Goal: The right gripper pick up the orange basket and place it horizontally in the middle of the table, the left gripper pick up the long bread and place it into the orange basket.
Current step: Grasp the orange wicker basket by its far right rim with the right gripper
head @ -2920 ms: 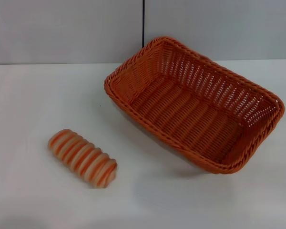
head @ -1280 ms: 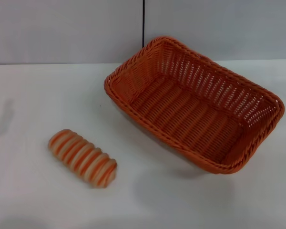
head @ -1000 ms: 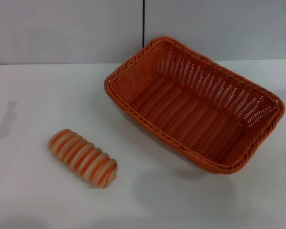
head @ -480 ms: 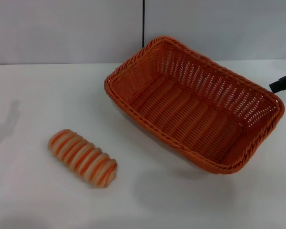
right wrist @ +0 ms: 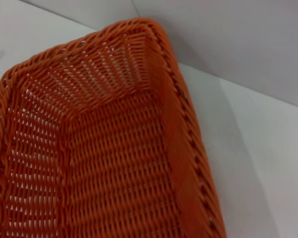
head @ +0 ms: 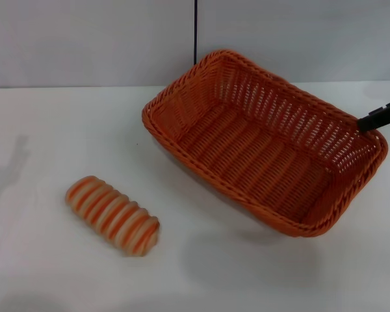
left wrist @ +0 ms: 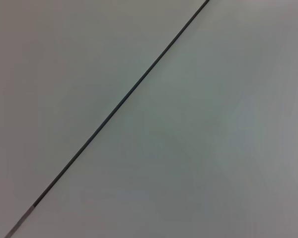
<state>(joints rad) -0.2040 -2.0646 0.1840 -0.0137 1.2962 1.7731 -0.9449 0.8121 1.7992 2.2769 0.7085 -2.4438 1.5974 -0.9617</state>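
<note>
Orange basket [head: 266, 140] sits on the table [head: 52, 130], right of centre, set at a slant, nothing inside it. Long bread [head: 112, 215] lies on the tabletop well apart from the basket, toward the robot's left and nearer the robot. Right gripper [head: 380, 117] enters at the right edge by the basket's far right rim; only 1 black tip shows, jaw state cannot be told. Left gripper out of sight; its wrist view shows only a pale surface crossed by a dark line.
</note>
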